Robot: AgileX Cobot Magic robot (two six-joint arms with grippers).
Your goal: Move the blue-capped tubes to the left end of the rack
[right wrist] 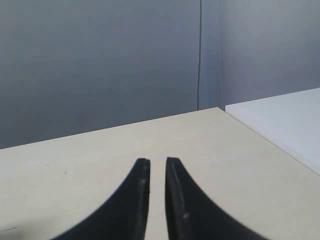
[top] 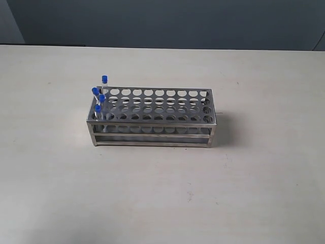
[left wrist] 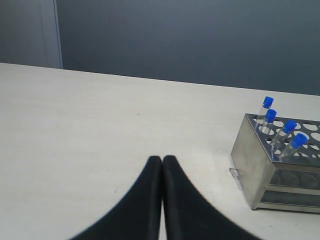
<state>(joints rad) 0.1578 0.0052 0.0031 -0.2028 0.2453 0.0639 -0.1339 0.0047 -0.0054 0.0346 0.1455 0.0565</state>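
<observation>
Legible markings: none in any view. The rack (top: 152,133) shows bare metal, with no label, brand or number that can be read. The blue-capped tubes (top: 105,79) show plain caps and no readable print. The table (top: 152,198) carries no writing.

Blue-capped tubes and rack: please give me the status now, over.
Left claw shut, empty, off the rack. Right claw slightly open, empty. All four blue-capped tubes stand at the rack's left end. Nothing blocking.
</observation>
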